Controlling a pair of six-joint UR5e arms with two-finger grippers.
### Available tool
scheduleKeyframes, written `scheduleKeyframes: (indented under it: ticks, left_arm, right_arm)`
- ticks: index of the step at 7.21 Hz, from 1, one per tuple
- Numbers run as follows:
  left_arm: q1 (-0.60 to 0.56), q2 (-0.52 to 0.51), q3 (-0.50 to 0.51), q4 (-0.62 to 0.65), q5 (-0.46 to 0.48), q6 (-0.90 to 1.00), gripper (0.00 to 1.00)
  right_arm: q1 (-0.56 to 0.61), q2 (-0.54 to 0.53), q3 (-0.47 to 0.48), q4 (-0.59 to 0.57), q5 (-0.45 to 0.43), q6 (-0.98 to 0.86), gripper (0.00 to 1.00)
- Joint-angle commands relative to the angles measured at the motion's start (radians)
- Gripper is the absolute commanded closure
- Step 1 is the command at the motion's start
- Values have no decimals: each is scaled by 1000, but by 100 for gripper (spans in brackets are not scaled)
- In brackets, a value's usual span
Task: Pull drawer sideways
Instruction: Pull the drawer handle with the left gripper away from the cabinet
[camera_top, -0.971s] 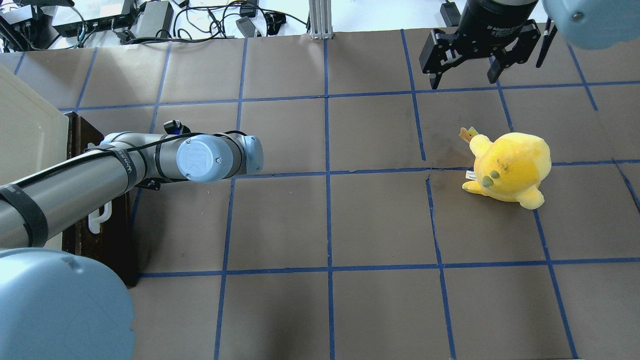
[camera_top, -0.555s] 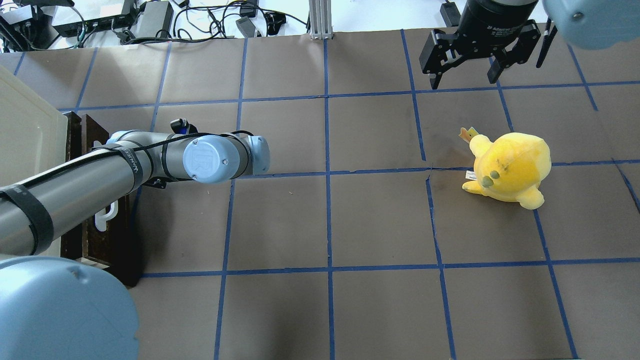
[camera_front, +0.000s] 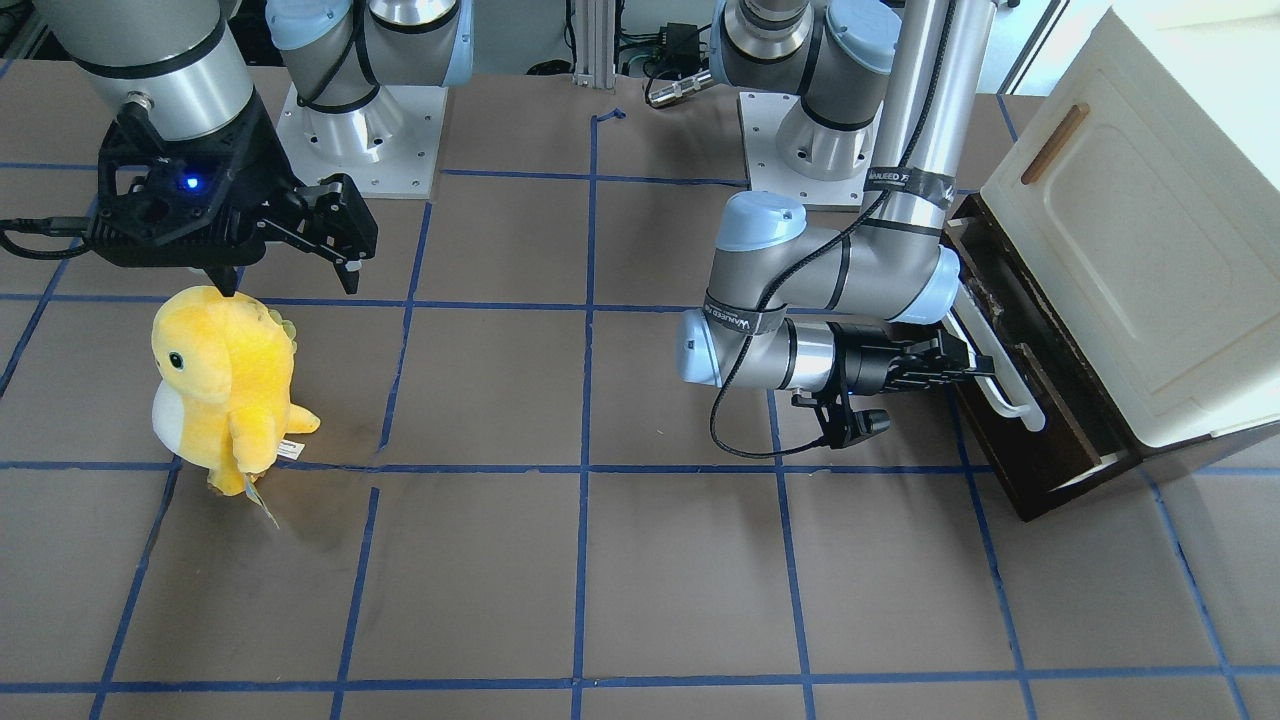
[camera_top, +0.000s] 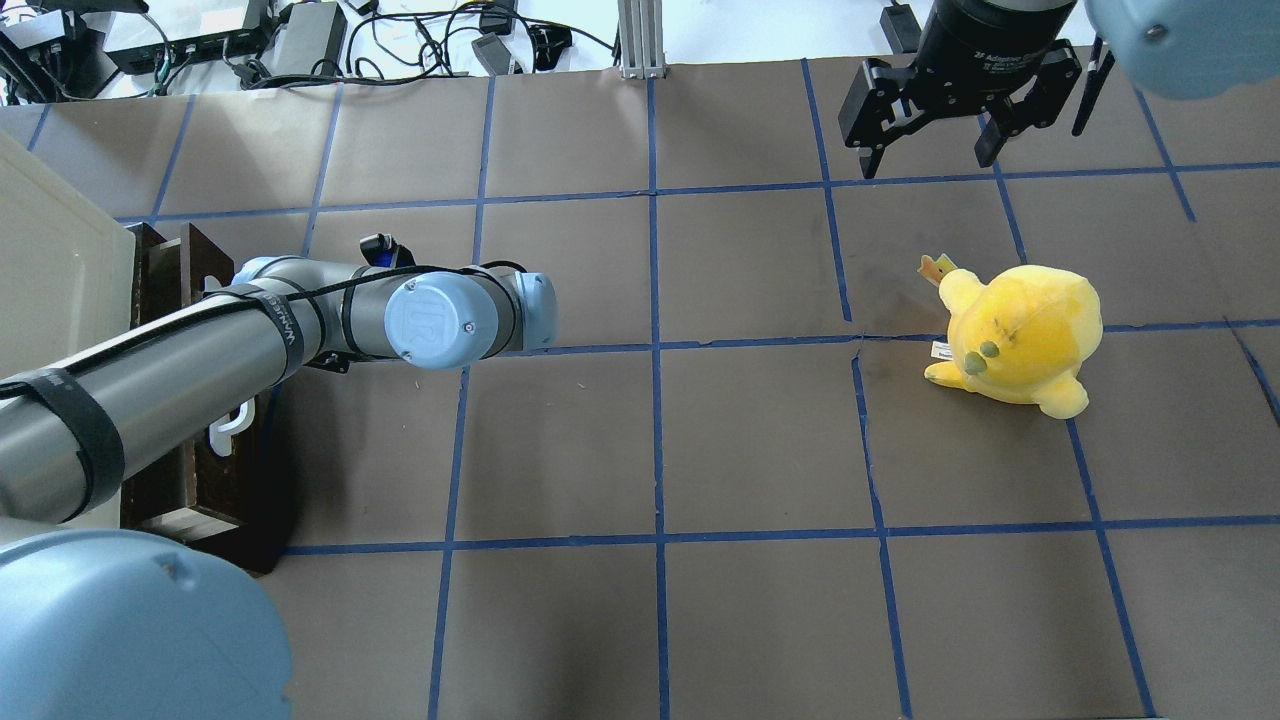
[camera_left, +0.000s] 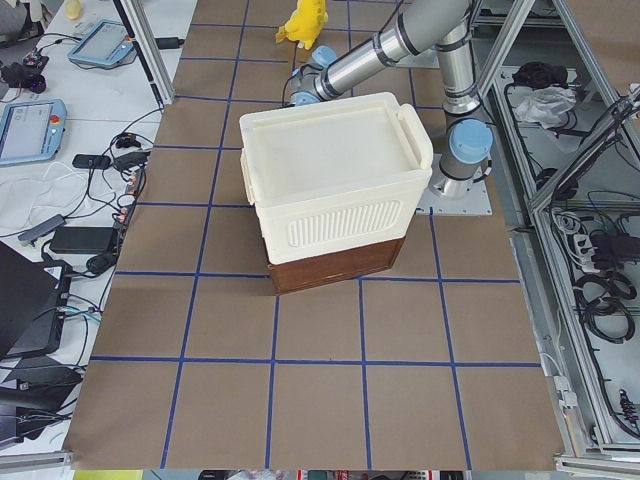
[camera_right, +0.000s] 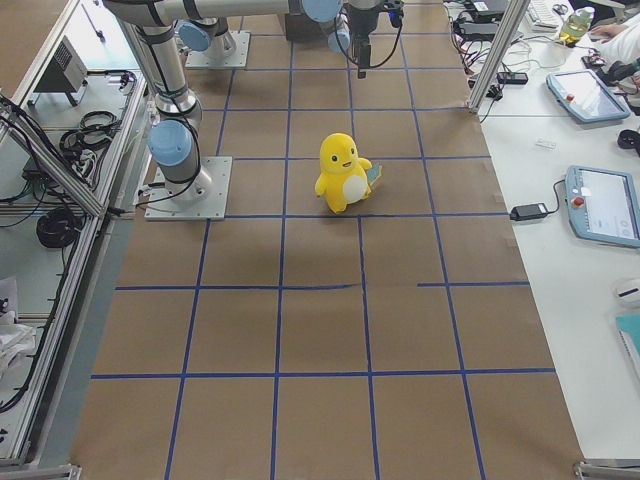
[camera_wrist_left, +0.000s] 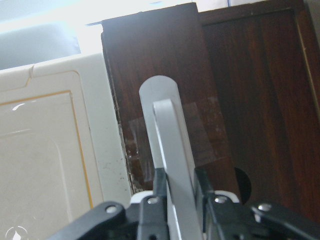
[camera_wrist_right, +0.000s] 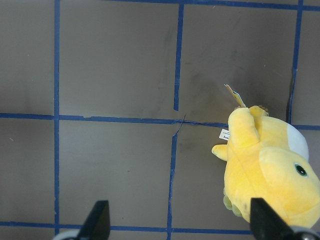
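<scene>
The dark brown drawer (camera_front: 1035, 455) sits under the cream cabinet (camera_front: 1130, 230) and stands partly pulled out. Its pale inner side shows at the near end. My left gripper (camera_front: 975, 368) is shut on the drawer's long white bar handle (camera_front: 1012, 392). In the left wrist view the fingers (camera_wrist_left: 159, 197) clamp the handle (camera_wrist_left: 167, 135) against the drawer front (camera_wrist_left: 240, 100). In the overhead view the drawer (camera_top: 215, 480) juts out from the cabinet (camera_top: 50, 270), and the arm hides the gripper. My right gripper (camera_top: 927, 165) hangs open and empty at the far right.
A yellow plush toy (camera_top: 1020, 335) stands on the brown paper-covered table, just in front of the right gripper (camera_front: 290, 280); it also shows in the right wrist view (camera_wrist_right: 270, 170). Cables and power boxes (camera_top: 200, 40) lie beyond the table's far edge.
The drawer has slid further out of the cabinet, rightward in the overhead view, with my left gripper and arm moving with it. The right arm and the plush toy have not moved.
</scene>
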Motion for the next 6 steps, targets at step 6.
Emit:
scheduleKeyframes:
  ticks: [6]
  left_arm:
    - [-39,-2,16,5,-3,0,94]
  right_arm:
    - [0,0,0,0,0,0,0]
